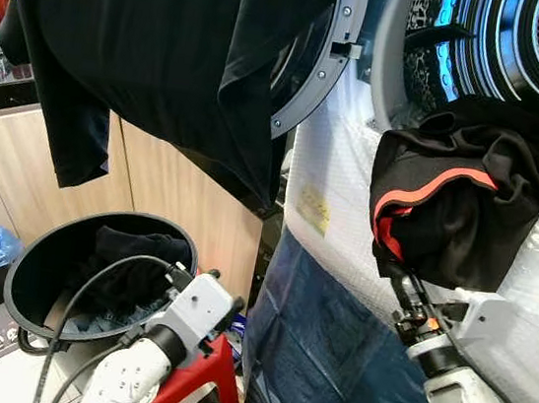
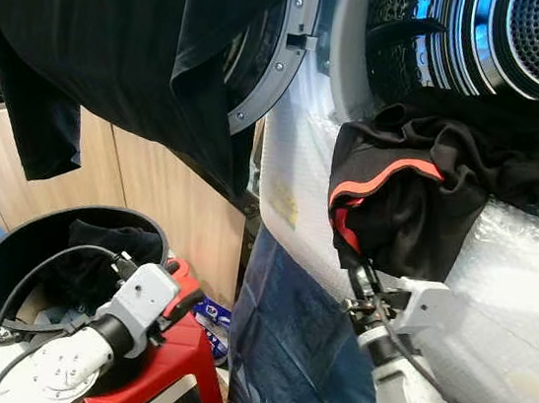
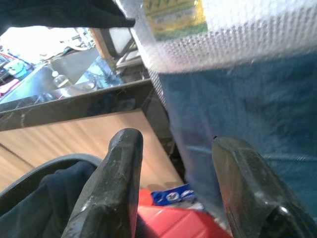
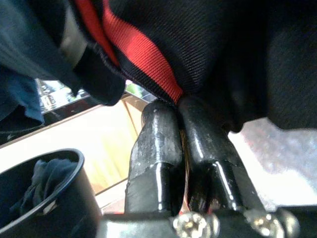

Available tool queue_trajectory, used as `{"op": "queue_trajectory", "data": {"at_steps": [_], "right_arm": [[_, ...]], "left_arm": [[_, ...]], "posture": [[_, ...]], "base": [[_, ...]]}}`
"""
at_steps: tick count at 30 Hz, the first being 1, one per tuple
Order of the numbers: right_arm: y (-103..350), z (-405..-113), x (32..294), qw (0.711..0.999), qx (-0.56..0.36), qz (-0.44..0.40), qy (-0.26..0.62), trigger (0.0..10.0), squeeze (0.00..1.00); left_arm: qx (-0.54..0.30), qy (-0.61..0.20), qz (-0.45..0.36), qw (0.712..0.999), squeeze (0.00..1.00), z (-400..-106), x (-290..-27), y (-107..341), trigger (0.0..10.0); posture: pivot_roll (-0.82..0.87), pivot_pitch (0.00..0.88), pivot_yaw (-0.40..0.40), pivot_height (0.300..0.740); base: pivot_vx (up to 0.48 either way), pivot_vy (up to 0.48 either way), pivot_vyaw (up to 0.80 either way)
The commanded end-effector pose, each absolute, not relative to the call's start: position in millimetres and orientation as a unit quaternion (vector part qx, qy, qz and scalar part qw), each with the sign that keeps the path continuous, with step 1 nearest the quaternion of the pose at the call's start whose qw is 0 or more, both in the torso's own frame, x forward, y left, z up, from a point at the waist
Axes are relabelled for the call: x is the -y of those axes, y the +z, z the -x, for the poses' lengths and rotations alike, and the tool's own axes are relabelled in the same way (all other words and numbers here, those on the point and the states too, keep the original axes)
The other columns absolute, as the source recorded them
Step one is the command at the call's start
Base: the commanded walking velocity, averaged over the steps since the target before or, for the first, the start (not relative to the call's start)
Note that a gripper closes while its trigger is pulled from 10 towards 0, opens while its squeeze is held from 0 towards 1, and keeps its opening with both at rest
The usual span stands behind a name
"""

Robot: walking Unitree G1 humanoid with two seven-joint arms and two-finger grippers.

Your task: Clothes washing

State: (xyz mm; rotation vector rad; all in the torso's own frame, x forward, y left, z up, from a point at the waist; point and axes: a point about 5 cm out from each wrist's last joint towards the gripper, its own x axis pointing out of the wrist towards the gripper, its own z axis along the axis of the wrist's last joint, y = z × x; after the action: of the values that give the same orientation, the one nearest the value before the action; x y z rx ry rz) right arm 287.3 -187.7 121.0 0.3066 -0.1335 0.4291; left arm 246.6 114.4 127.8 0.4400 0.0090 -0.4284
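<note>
The black garment with a red stripe (image 1: pixel 458 206) hangs bunched directly above the right tool (image 4: pixel 179 111), whose fingers are clenched on its red-trimmed edge, just below the washing machine drum (image 1: pixel 528 47) opening. The left tool (image 3: pixel 173 163) is released, fingers spread, beside the black laundry basket (image 1: pixel 27 269) holding dark clothes.

Right arm reaches up and forward, wrist angled toward the top, and the right gripper (image 4: pixel 181 111) has its two black fingers pressed tight together, pinching a fold of the garment (image 1: pixel 458 202) at its lower edge. Left arm sits low, its silver wrist nearly level, and the left gripper (image 3: pixel 181 163) points forward with its fingers spread wide apart, nothing between them.
</note>
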Motion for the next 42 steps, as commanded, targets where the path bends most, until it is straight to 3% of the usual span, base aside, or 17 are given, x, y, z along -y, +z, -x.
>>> {"op": "queue_trajectory", "data": {"at_steps": [1, 19, 42], "right_arm": [[114, -282, 190, 0.964, 0.061, -0.140, 0.216, 10.0, 0.00], [99, -271, 183, 0.959, 0.046, -0.111, 0.258, 10.0, 0.00], [93, -269, 179, 0.960, 0.042, -0.121, 0.250, 10.0, 0.00]], "left_arm": [[0.007, -0.222, -0.234, 0.947, 0.00, -248, -111, 126, 10.0], [-0.003, -0.251, -0.229, 0.941, 0.00, -251, -112, 106, 10.0], [0.000, -0.254, -0.222, 0.941, 0.00, -248, -112, 103, 10.0]], "posture": [[0.04, 0.000, -0.025, 0.740], [0.03, 0.000, -0.012, 0.740], [0.04, 0.000, -0.019, 0.740]], "base": [[0.000, 0.000, 0.00], [0.000, 0.000, 0.00], [0.000, 0.000, 0.00]]}}
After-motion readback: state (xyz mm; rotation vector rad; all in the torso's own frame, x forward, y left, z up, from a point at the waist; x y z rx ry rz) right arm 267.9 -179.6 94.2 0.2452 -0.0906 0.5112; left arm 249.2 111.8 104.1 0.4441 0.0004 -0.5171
